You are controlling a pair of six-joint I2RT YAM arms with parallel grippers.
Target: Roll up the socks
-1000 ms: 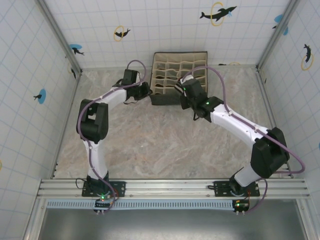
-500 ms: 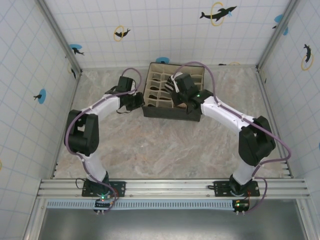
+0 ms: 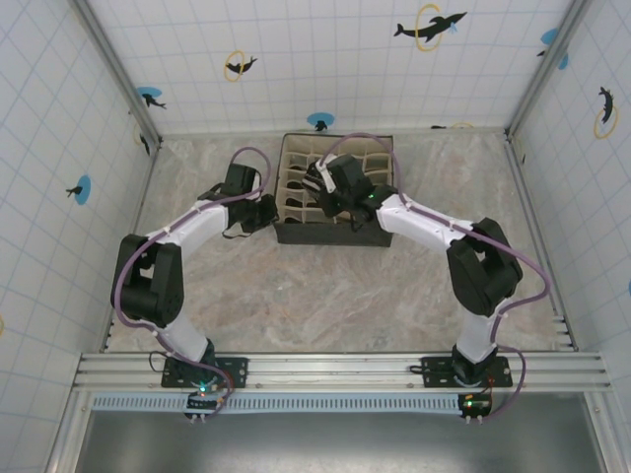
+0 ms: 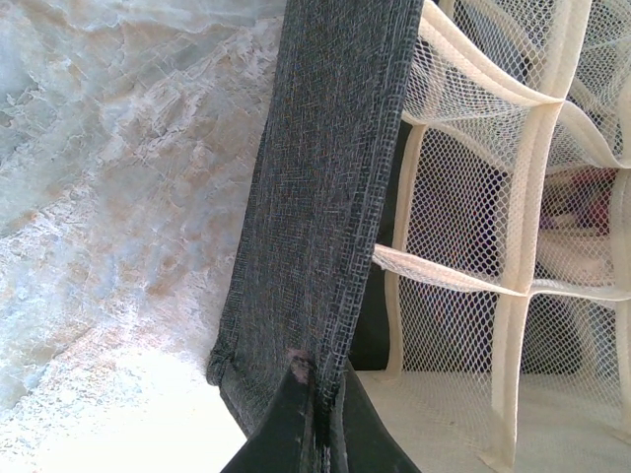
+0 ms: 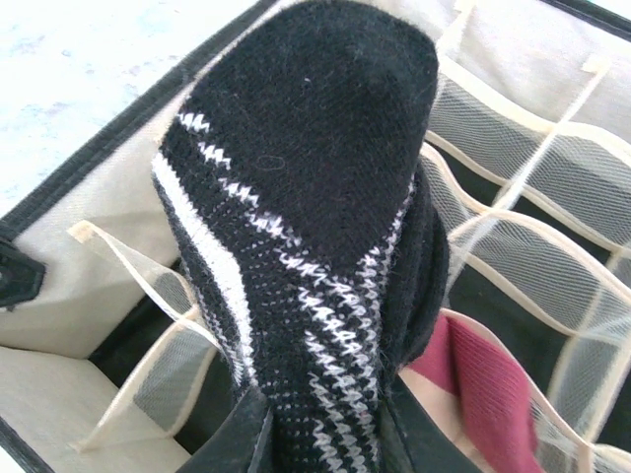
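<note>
The black sock with grey-white stripes (image 5: 306,197) is rolled into a bundle, and my right gripper (image 5: 320,429) is shut on it just above the organizer's mesh compartments. From above, the right gripper (image 3: 320,182) hangs over the left half of the fabric organizer box (image 3: 335,237). The peach sock with its dark red part (image 5: 483,384) lies in a compartment right beside the black one; a glimpse of the peach sock (image 4: 582,212) shows through the mesh. My left gripper (image 4: 320,429) is shut on the organizer's dark grey left wall (image 4: 315,197), at the left gripper (image 3: 267,211) position by the box's left side.
The organizer has cream mesh dividers (image 4: 523,177) forming several cells. It sits on the marbled table (image 3: 325,296) near the back. Tiled walls enclose the table on three sides. Purple cables loop above both arms.
The organizer has slid nearer and slightly left with the left gripper pinching its wall. The right gripper with the black sock has moved left, over the box's left cells.
</note>
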